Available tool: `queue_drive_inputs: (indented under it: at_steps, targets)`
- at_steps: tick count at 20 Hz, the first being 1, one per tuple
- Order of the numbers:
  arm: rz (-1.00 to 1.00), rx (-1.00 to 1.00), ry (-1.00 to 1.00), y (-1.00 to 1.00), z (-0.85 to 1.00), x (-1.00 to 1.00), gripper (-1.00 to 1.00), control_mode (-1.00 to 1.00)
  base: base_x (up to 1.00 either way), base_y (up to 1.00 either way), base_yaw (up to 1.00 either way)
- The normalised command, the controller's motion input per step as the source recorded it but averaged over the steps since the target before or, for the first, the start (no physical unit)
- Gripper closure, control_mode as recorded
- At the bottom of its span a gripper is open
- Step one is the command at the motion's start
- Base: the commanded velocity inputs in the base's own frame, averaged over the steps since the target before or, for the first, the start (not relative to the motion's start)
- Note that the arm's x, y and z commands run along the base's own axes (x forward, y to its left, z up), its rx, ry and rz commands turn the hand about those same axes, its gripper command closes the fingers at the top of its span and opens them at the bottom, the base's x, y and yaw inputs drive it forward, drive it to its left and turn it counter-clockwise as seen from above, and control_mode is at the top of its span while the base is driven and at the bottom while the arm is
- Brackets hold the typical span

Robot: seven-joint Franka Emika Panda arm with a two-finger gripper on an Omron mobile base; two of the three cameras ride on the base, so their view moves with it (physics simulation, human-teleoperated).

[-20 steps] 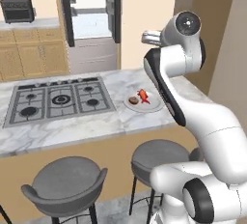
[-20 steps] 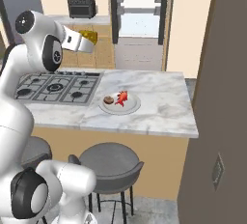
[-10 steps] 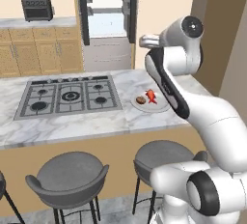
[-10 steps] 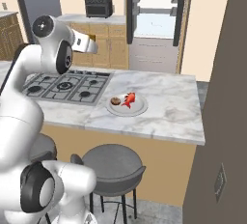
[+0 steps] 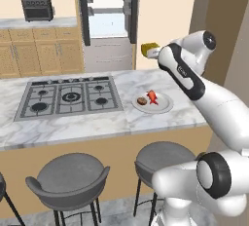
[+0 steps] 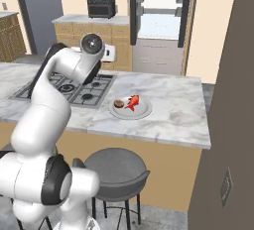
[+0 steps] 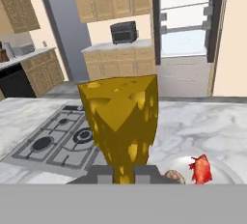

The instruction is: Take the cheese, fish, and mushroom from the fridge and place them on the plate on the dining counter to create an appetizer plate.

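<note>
The claw [image 7: 124,172] is clamped on the cheese [image 7: 121,121], held up over the bench [image 5: 87,122] near the plate [image 5: 163,107]. Fish [image 5: 152,97] and mushroom [image 5: 142,101] are already plated, so the last drop-off is in hand; cheese probably needs lowering onto a bare patch.

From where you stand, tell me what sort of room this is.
A home kitchen, rendered: a gas cooktop set in a marble dining counter, an open fridge behind it, wooden cabinets along the wall.
</note>
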Motion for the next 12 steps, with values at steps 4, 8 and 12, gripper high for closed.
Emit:
queue_drive_inputs:
  at_steps: [4, 8, 12]
  targets:
    - [0.16, 0.00, 0.00, -0.46, -0.09, 0.17, 1.00, -1.00, 0.00, 0.00, 0.00]
    - [0.04, 0.00, 0.00, -0.34, -0.01, 0.13, 1.00, -1.00, 0.00, 0.00, 0.00]
    - [0.00, 0.00, 0.02, -0.21, -0.04, 0.18, 1.00, -1.00, 0.00, 0.00, 0.00]
